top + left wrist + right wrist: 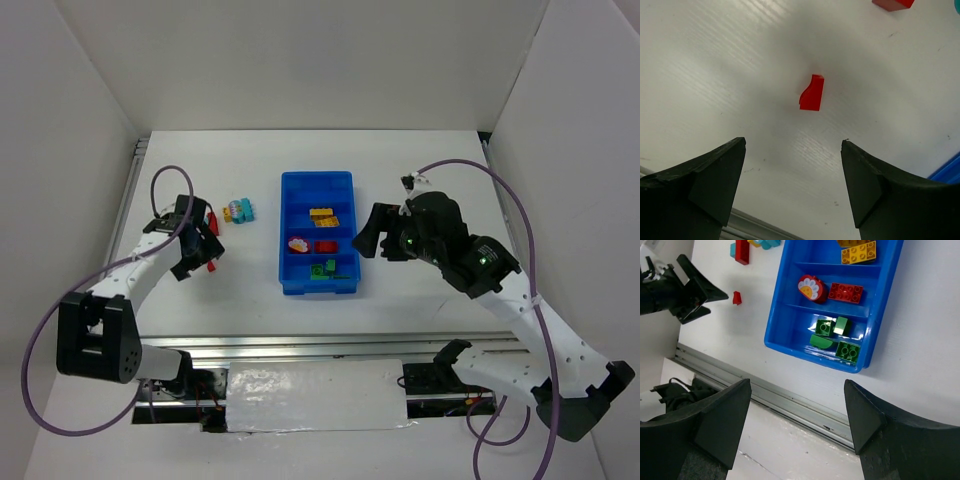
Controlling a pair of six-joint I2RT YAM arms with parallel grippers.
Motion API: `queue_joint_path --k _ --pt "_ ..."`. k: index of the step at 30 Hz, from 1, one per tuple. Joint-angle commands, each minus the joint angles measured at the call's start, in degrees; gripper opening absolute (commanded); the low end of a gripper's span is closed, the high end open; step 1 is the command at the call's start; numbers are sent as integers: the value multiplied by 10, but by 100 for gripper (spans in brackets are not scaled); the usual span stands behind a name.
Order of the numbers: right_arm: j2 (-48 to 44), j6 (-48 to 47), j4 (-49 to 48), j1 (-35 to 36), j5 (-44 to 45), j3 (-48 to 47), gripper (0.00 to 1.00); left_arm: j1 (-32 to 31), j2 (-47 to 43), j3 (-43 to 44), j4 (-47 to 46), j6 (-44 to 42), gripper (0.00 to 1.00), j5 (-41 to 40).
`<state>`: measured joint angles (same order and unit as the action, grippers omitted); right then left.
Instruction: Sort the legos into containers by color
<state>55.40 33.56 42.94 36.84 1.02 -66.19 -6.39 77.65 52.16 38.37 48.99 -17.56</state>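
The blue tray [285,232] holds yellow bricks [321,216] in its second compartment, a red brick [325,246] and a red flower piece [299,243] in the third, and green bricks [322,268] in the nearest. The far compartment looks empty. Loose to the left lie a teal and yellow cluster [238,210], a red brick [213,218] and a small red piece [211,266]. My left gripper [206,250] is open above that small red piece [811,93], apart from it. My right gripper [365,240] is open and empty, just right of the tray [785,300].
A metal rail [790,402] runs along the near table edge. White walls enclose the table at the back and both sides. The left gripper shows in the right wrist view [695,290]. The tray's corner [947,172] is at the left wrist view's right edge.
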Motion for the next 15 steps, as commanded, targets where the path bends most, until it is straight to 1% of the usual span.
queue_joint_path --k 1,4,7,12,15 --pt "-12 -6 -35 0 -8 -11 82 14 28 -2 -73 -33 89 31" --pt "-16 -4 -36 1 -7 -5 82 15 55 -7 -98 -38 89 42" --pt "-20 -3 -34 2 -8 -3 82 16 89 -3 -102 -31 88 39" --pt "-27 -2 -29 2 -5 0 82 17 129 -3 -100 -14 83 25" --pt "-29 -3 -27 2 -1 1 82 18 135 -5 -95 -3 80 14"
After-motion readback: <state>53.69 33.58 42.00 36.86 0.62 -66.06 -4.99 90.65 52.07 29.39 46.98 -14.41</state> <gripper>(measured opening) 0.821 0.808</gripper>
